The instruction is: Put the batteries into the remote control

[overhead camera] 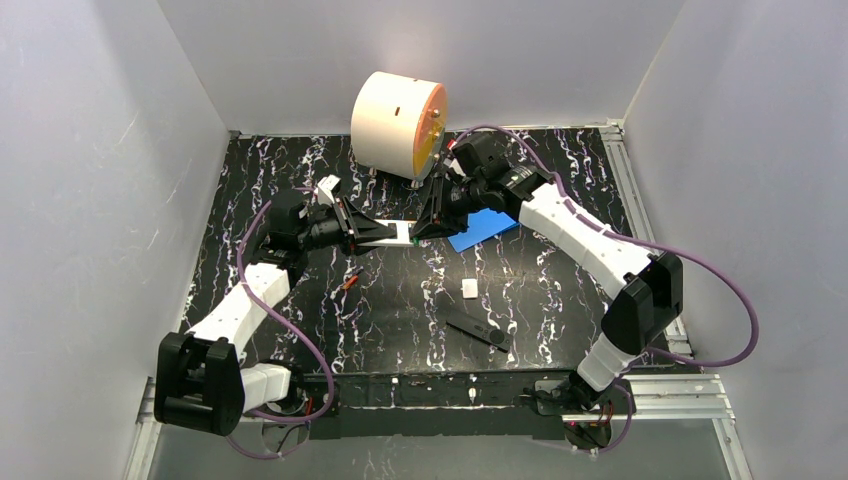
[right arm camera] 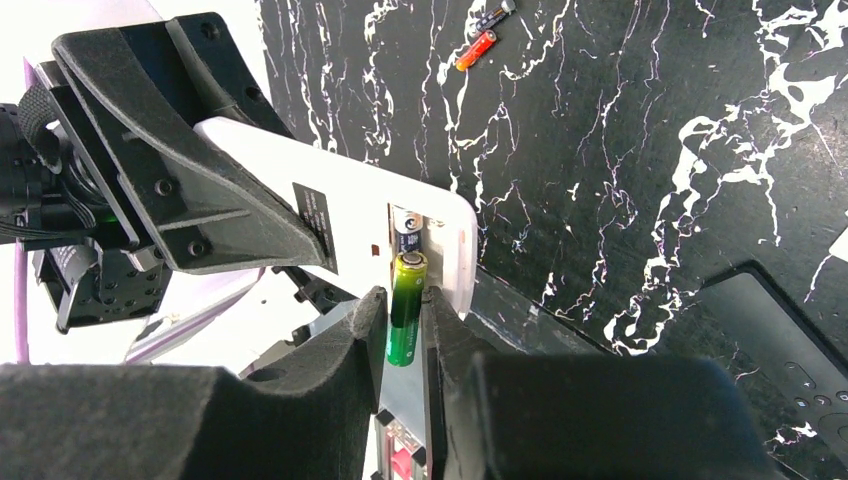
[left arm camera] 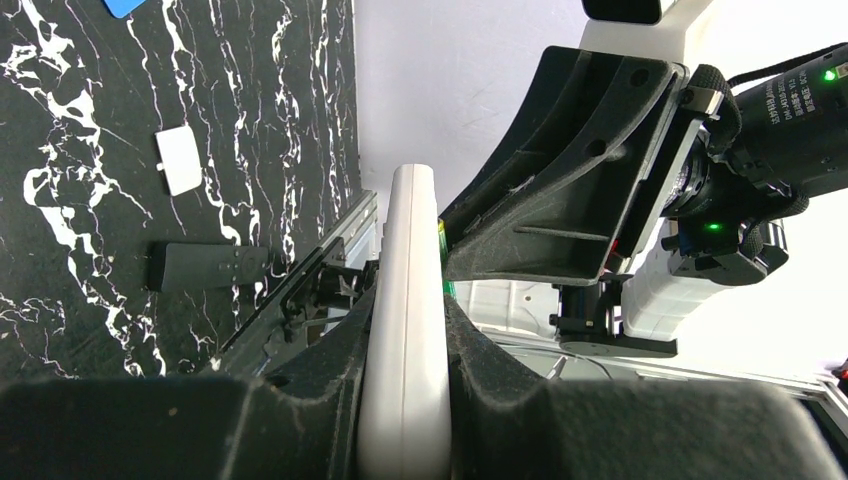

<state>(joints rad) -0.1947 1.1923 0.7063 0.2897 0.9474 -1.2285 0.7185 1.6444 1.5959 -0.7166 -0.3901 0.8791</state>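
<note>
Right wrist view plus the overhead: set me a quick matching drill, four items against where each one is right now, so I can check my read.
Things:
1. green battery
2. orange-red battery
3. white remote
4. black remote

Places:
A. clamped in the left gripper
B. loose on the table beside a dark battery
C. held by the right gripper at the white remote's open end
D. flat on the table, nearest the arm bases

Pairs: 1-C, 2-B, 3-A, 4-D

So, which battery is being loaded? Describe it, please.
Find the white remote held up centrally by the left gripper. At its open compartment, the right gripper holds a battery. It is shiny green, unlike the orange-red one on the table.
</note>
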